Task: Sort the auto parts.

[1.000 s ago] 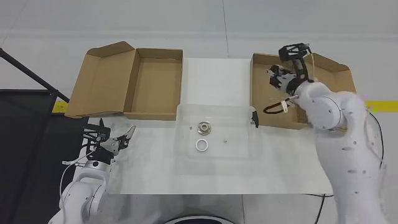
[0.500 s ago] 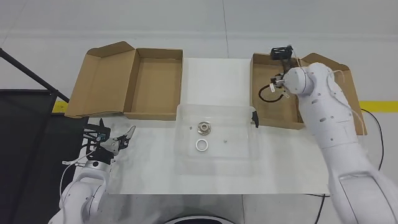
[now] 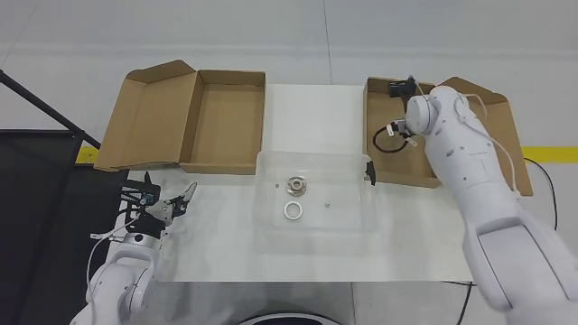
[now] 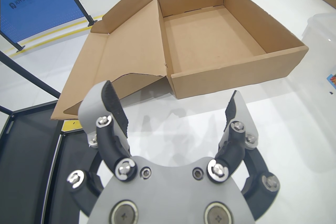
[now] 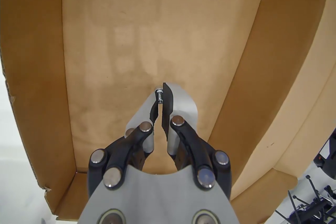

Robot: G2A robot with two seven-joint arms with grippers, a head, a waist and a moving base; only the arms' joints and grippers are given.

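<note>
My right gripper (image 5: 161, 94) is shut on a small silver screw (image 5: 158, 93), held above the floor of the right cardboard box (image 5: 157, 25). From above, that gripper (image 3: 398, 85) hangs over about the middle of the box (image 3: 383, 113). A clear plastic tray (image 3: 271, 159) in the table's middle holds a metal bearing-like part (image 3: 295, 184), a white ring (image 3: 293, 209) and a tiny piece (image 3: 327, 205). My left gripper (image 4: 170, 96) is open with nothing between its fingers, low over the table's near left corner (image 3: 167, 200).
An open cardboard box (image 3: 226, 126) with its lid folded out lies at the back left; the left wrist view looks into it (image 4: 210, 33). A black cable (image 3: 388, 142) loops below the right arm. A small black item (image 3: 369, 174) sits at the tray's right edge.
The right arm has swung left across the right box, its gripper now over about the middle of the box. The left arm has stayed still.
</note>
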